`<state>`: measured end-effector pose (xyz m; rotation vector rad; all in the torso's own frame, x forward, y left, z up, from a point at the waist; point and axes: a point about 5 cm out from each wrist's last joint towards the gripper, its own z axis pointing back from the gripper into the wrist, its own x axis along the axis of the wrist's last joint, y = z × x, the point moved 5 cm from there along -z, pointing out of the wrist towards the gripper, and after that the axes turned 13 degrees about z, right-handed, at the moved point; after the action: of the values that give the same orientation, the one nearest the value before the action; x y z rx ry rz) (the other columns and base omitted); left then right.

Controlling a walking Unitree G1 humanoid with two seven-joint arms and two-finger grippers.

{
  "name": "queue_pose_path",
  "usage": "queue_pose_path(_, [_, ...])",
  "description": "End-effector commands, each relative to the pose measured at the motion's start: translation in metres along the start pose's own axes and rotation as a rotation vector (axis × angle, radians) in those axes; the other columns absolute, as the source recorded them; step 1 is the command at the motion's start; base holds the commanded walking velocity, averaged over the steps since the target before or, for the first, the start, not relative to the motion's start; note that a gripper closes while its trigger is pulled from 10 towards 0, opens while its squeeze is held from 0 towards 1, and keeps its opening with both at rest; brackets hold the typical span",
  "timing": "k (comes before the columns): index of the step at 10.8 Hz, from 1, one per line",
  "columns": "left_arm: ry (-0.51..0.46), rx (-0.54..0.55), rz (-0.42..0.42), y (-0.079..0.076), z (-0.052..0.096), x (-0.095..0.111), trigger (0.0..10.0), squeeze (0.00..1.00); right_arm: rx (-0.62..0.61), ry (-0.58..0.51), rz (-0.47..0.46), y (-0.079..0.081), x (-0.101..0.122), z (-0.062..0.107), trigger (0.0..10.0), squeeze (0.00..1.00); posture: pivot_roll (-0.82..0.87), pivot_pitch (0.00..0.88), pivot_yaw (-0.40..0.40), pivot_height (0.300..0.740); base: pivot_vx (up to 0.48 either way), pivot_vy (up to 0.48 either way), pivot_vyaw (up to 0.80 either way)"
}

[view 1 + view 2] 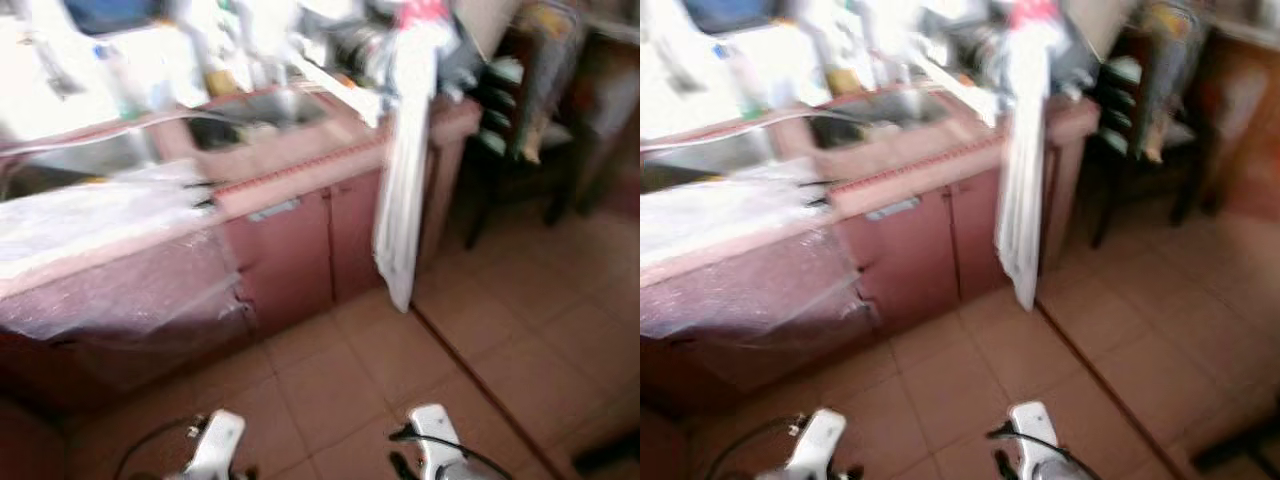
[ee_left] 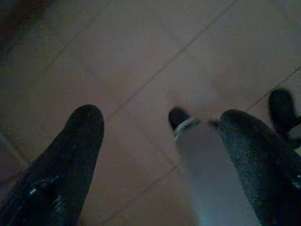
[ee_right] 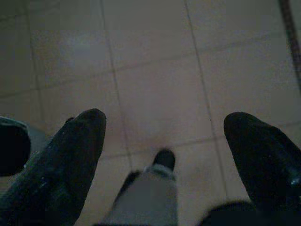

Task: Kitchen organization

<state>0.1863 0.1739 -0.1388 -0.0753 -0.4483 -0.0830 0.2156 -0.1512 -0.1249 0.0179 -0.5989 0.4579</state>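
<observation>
Both arms hanging low (idle), jaws apart over tiled floor (image 3: 155, 94)

home kitchen: sink (image 1: 262, 108), red cabinets (image 1: 300, 250)

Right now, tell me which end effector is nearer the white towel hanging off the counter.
Right. The right end effector hangs low, almost below the white towel; the left end effector hangs further left, before the cabinet doors.

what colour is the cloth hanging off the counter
White, hanging over the reddish counter edge; the cloth shows best in the left eye view.
</observation>
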Motion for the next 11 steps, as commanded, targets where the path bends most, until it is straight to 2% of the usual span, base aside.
queue_pose_path(1, [0.01,0.026,-0.011,0.012,0.002,-0.0004,10.0,0.0,0.023,-0.028,-0.008,0.0097,0.0107,-0.0025,10.0,0.0,-0.16,0.0,0.087,0.74,0.428,0.0,0.0])
queue_pose_path(10, [0.006,0.015,-0.018,0.0083,0.0009,0.0063,10.0,0.0,0.018,-0.015,0.006,0.0075,0.0072,-0.0019,10.0,0.0,-0.16,0.0,0.073,0.74,0.411,0.0,0.0])
queue_pose_path(11, [0.009,0.016,-0.015,0.0085,0.001,0.0049,10.0,0.0,0.02,-0.012,0.008,0.0082,0.0069,-0.002,10.0,0.0,-0.16,0.0,0.073,0.74,0.0,0.0,0.0])
